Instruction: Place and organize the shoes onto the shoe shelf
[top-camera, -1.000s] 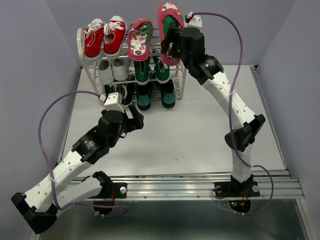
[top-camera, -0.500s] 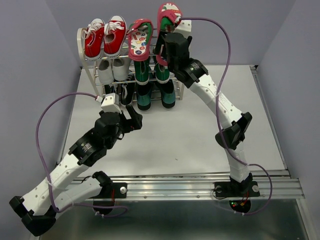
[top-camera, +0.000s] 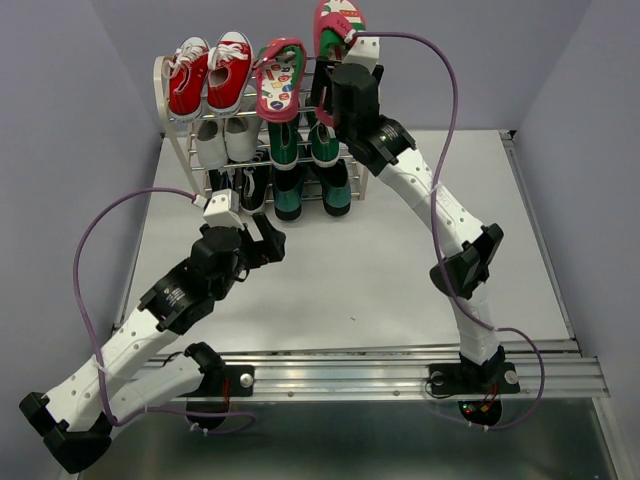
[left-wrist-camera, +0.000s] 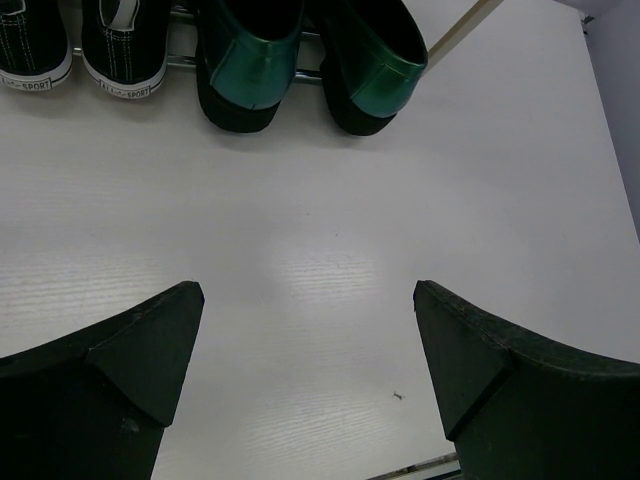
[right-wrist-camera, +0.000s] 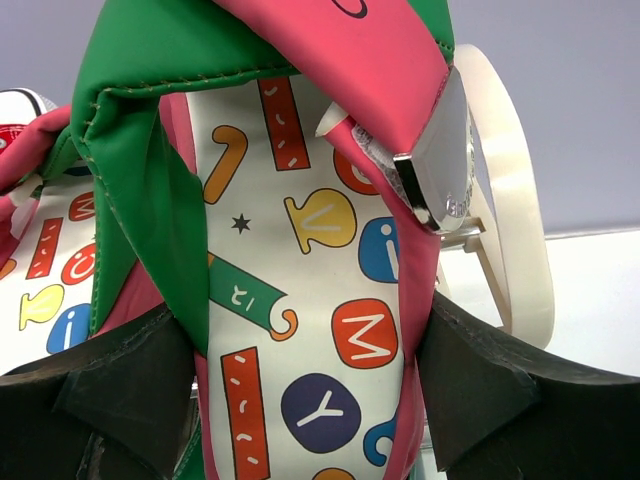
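Observation:
The shoe shelf (top-camera: 162, 82) stands at the back of the table. One pink-red flip-flop (top-camera: 279, 80) lies on its top tier. My right gripper (top-camera: 327, 92) is shut on the second flip-flop (top-camera: 336, 22), holding it over the top tier's right end; its patterned footbed (right-wrist-camera: 320, 330) fills the right wrist view between my fingers (right-wrist-camera: 490, 400). Green sneakers (top-camera: 322, 142) sit on the middle tier and teal loafers (top-camera: 288, 194) on the bottom tier, also in the left wrist view (left-wrist-camera: 245, 60). My left gripper (top-camera: 262, 235) is open and empty in front of the shelf.
Red sneakers (top-camera: 208, 75) sit on the top tier's left, white sneakers (top-camera: 224, 140) below them, black sneakers (left-wrist-camera: 120, 45) on the bottom tier. The shelf's cream side frame (right-wrist-camera: 510, 230) is just right of the held flip-flop. Bare table (top-camera: 400, 260) lies before the shelf.
My right gripper has turned a little and shifted slightly left with the flip-flop, keeping it over the top tier's right end. The left arm shifted only slightly.

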